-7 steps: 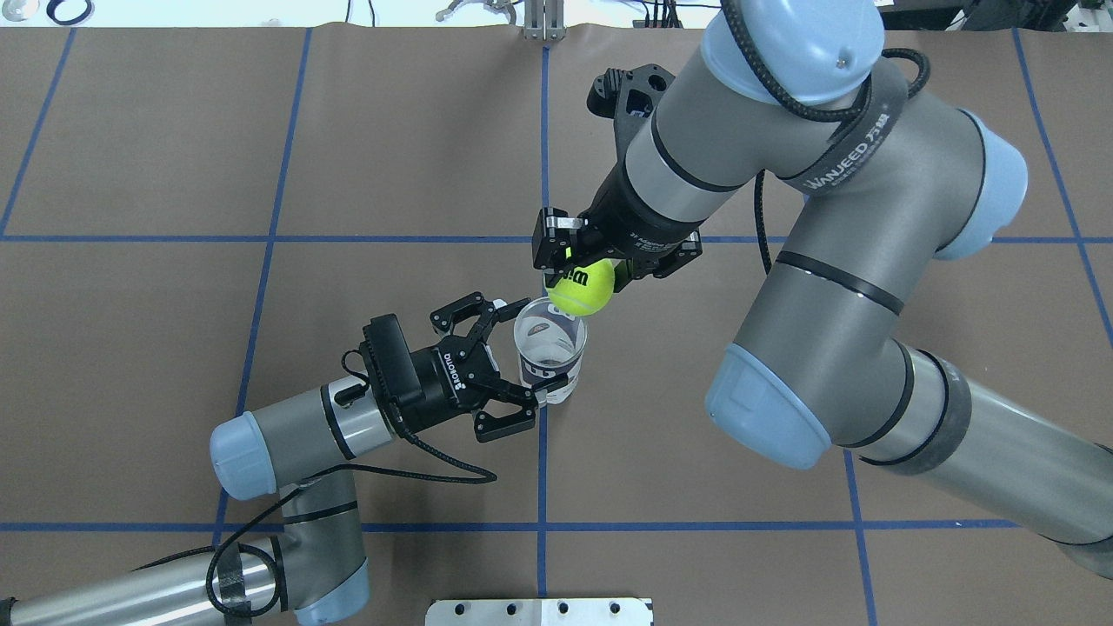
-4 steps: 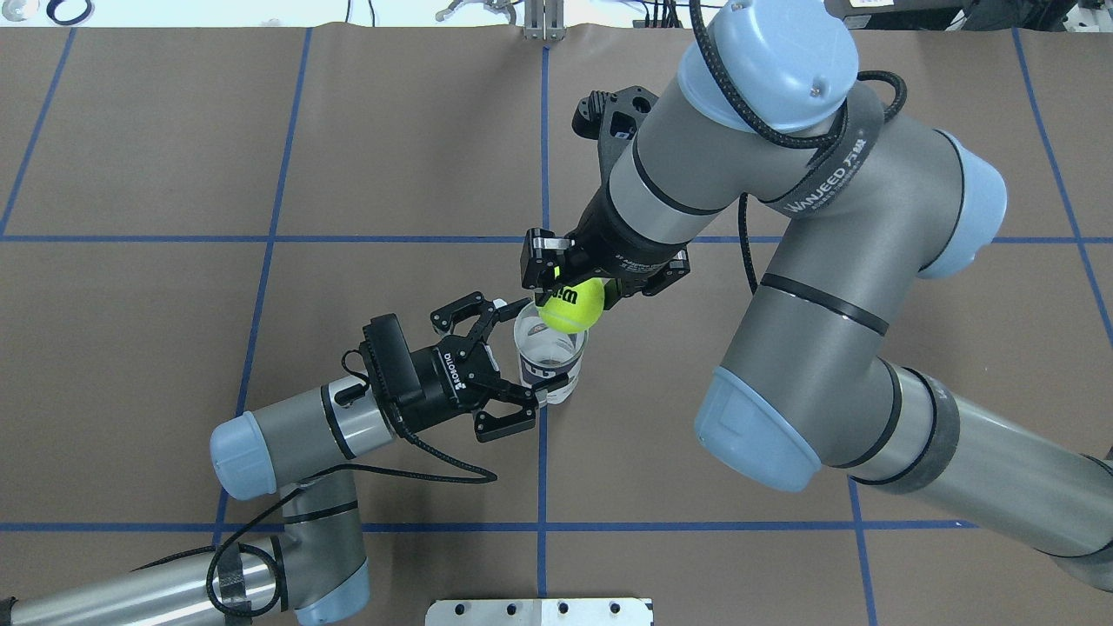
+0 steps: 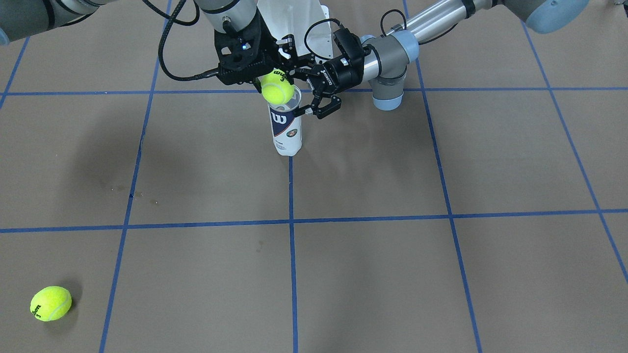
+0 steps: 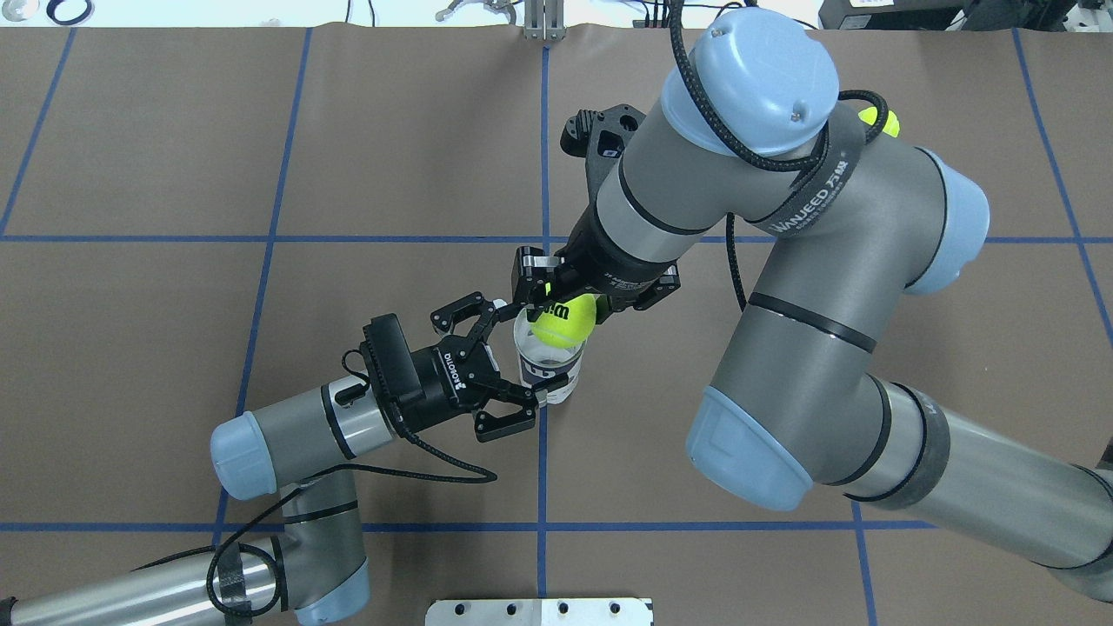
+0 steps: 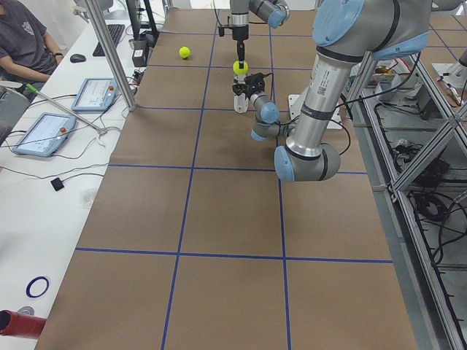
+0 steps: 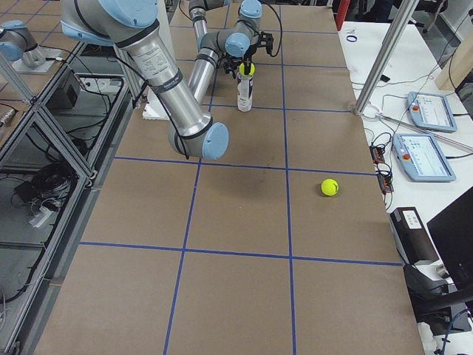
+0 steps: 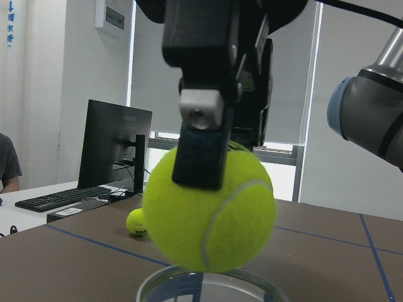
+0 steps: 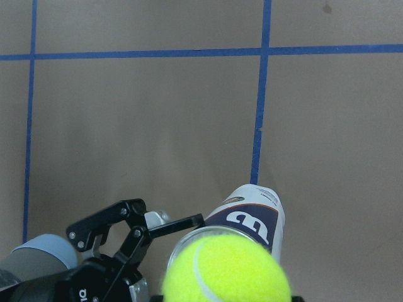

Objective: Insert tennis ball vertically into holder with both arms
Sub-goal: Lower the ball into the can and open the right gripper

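The holder (image 4: 549, 369) is a clear can with a navy "W" label (image 3: 285, 128), upright at the table's middle. My left gripper (image 4: 527, 351) reaches in from the side, its fingers (image 8: 165, 224) against the can near its rim, wide open around it. My right gripper (image 4: 563, 313) points down and is shut on a yellow tennis ball (image 4: 563, 320). The ball (image 3: 277, 90) hangs just above the can's open mouth, partly over it. In the left wrist view the ball (image 7: 208, 207) sits right over the rim (image 7: 208, 286).
A second tennis ball (image 3: 50, 303) lies far off on the operators' side (image 6: 329, 187). A white metal plate (image 4: 539, 611) is at my base. Desks with tablets (image 5: 44, 135) and a seated person (image 5: 22, 36) lie along the table's far side.
My right arm has carried the ball toward the can, from beside its mouth to over it. The left gripper and the can have not moved.
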Tool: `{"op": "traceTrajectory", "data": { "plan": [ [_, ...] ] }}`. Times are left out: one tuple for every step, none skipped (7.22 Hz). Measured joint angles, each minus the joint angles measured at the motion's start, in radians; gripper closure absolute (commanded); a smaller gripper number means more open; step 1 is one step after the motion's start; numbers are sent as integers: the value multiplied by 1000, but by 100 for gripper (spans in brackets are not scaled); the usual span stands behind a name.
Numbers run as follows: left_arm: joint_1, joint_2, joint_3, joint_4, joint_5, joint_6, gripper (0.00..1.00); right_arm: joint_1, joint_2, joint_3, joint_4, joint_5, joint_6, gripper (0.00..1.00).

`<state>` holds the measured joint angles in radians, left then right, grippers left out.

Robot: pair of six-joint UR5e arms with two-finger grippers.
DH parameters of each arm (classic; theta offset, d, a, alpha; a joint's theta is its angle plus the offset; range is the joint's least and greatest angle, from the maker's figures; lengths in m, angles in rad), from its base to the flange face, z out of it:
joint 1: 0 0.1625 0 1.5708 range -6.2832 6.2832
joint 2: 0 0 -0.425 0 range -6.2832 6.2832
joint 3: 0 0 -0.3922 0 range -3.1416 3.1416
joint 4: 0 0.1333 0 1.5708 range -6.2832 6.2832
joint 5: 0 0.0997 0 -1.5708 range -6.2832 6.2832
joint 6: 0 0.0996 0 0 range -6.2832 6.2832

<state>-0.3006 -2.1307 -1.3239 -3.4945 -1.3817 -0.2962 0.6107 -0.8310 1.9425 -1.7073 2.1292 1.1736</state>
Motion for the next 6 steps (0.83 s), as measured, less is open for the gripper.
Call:
{"op": "traceTrajectory", "data": {
  "plan": [
    [0,0,0,0,1,-1,1,-5,1,1,0,-3,0,75],
    [0,0,0,0,1,-3,1,-8,1,1,0,-5,0,36],
    [0,0,0,0,1,-4,1,-10,1,1,0,-6,0,1],
    [0,-1,0,0,1,-6,1,-11,1,1,0,-6,0,0],
    [0,-1,-1,0,1,-7,1,-11,1,1,-1,-7,0,0],
    [0,-1,-1,0,1,-8,1,-11,1,2,-1,-8,0,0]
  ]
}}
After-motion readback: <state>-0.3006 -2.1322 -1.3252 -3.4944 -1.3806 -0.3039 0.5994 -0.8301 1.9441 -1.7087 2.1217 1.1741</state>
